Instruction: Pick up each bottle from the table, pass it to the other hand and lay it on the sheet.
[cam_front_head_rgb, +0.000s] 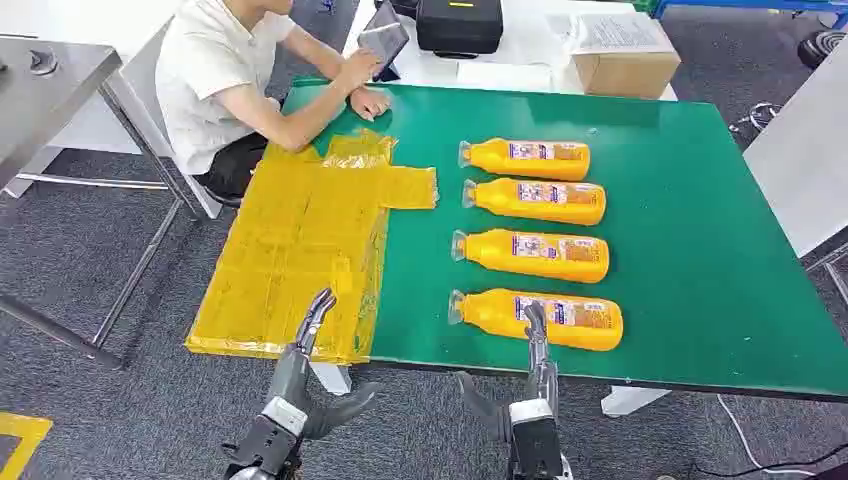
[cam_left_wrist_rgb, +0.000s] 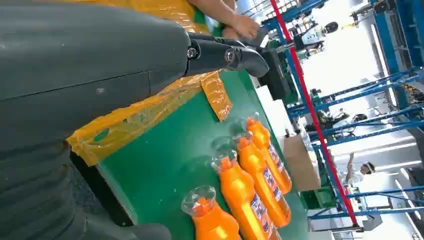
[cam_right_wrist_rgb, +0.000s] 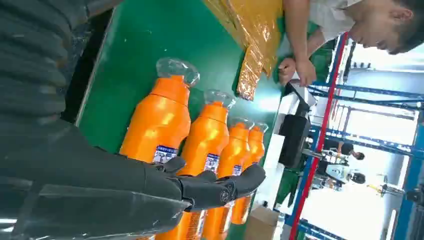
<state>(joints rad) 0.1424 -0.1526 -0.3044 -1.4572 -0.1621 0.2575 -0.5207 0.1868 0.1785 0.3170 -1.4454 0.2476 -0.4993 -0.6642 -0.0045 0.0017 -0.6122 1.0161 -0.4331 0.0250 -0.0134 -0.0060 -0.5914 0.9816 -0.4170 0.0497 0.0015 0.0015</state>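
Several orange bottles with clear caps lie in a column on the green table (cam_front_head_rgb: 700, 250), caps toward the sheet. The nearest bottle (cam_front_head_rgb: 545, 318) (cam_right_wrist_rgb: 160, 125) lies by the front edge, then a second (cam_front_head_rgb: 535, 254), a third (cam_front_head_rgb: 538, 200) and the farthest (cam_front_head_rgb: 528, 159). A yellow plastic sheet (cam_front_head_rgb: 300, 250) (cam_left_wrist_rgb: 125, 120) covers the table's left part. My right hand (cam_front_head_rgb: 535, 370) (cam_right_wrist_rgb: 200, 187) hovers open over the nearest bottle's label, its fingers stretched out. My left hand (cam_front_head_rgb: 300, 360) (cam_left_wrist_rgb: 220, 55) is open above the sheet's near edge, holding nothing.
A person in a white shirt (cam_front_head_rgb: 215, 75) sits at the table's far left corner, one hand on the table (cam_front_head_rgb: 370, 103), holding a tablet (cam_front_head_rgb: 384, 40). A cardboard box (cam_front_head_rgb: 625, 65) and a black case (cam_front_head_rgb: 458, 25) stand on the white table behind.
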